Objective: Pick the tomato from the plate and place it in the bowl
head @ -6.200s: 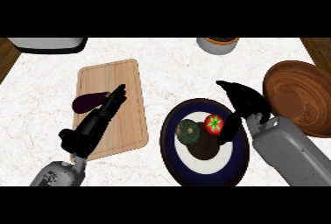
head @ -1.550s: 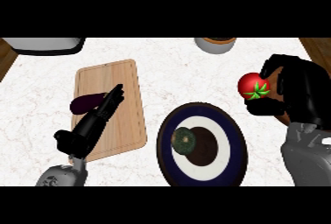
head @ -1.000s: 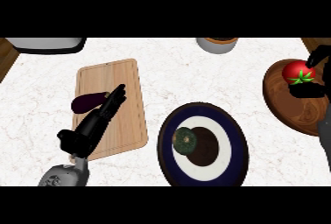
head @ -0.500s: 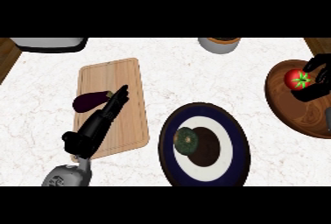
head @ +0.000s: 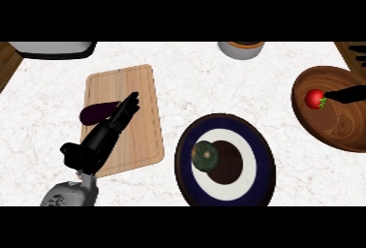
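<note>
White marble counter (head: 214, 82) fills the head view. Inside the wooden bowl (head: 343, 131) sits the tomato (head: 314, 98), round, smooth, probably light and soft-skinned, best cupped around its sides. Right hand (head: 346, 94) touches it; whether it is clasped I cannot tell. Left hand (head: 107, 133) rests with fingers straight.

Cutting board (head: 125, 97) on worktop (head: 200, 82), eggplant (head: 97, 112) on its left edge; grey pot (head: 241, 49) at back.
</note>
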Motion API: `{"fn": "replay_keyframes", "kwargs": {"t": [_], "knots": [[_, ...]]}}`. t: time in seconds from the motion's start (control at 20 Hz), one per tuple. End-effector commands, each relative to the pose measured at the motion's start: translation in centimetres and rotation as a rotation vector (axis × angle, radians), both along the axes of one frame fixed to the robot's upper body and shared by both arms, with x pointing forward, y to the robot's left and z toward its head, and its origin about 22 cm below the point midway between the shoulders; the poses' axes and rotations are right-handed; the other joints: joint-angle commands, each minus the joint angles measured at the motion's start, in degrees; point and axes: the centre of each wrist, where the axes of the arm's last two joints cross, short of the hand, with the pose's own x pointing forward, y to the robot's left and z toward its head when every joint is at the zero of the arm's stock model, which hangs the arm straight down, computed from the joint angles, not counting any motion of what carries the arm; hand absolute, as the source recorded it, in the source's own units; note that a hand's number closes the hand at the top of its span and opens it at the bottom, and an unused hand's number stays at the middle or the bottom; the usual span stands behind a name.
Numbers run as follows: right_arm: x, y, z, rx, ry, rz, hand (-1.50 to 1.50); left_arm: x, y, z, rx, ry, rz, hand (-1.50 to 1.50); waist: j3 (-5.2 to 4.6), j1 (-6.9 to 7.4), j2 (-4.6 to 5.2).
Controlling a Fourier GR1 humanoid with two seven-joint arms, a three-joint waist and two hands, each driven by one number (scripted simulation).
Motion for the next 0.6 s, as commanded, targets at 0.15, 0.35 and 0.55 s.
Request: {"fn": "replay_keyframes", "kwargs": {"t": [0.15,0.35,0.55], "knots": [[-0.6,-2.8,1.7,0.195,-0.248,-0.171,-1.50,-0.6,0.0,-0.6,-0.005,-0.007,0.005,0.00,-0.03,-0.43,-0.23],[-2.6,-6.4,2.8,0.302,-0.280,-0.215,-1.50,-0.2,0.2,-1.2,0.018,0.003,-0.001,0.00,-0.06,-0.96,-0.26],[-6.4,-11.6,2.9,0.345,-0.314,-0.309,-1.50,-0.5,-0.2,-0.7,-0.003,-0.005,0.013,0.00,-0.03,-0.77,-0.19]]}}
